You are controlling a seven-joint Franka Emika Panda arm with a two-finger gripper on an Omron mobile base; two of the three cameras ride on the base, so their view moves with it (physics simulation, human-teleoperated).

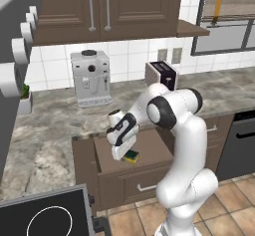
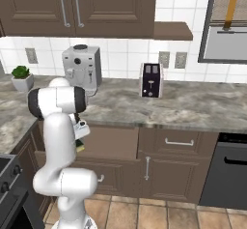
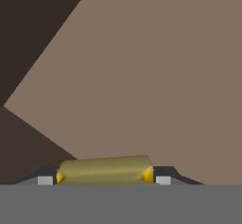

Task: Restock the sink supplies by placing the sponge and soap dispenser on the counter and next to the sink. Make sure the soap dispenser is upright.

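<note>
On the far left of the left base view we see a small potted plant standing on the counter, close to the tiled wall. Right of it, against the backsplash, stands a grey coffee machine, and above it hang dark brown wall cabinets. Below the counter edge an open drawer is pulled out toward us, its flat brown floor bare on the right side. Over that drawer we find our gripper, pointing down, with the sponge at its tip, green on top and yellow beneath. From this side we cannot tell whether the sponge rests on the drawer floor or is just above it.

Looking through the hand view, we see the sponge lying crosswise between our two fingertips, one tip at each end of it, so the jaws are clamped on the sponge. Behind it stretches the plain brown drawer floor.

Further right on the counter in the left base view stands the toaster, dark with a pale top, beneath two wall outlets. Beyond it, at the right edge, sits a black dishwasher front under the counter, and a window fills the upper right corner.
</note>
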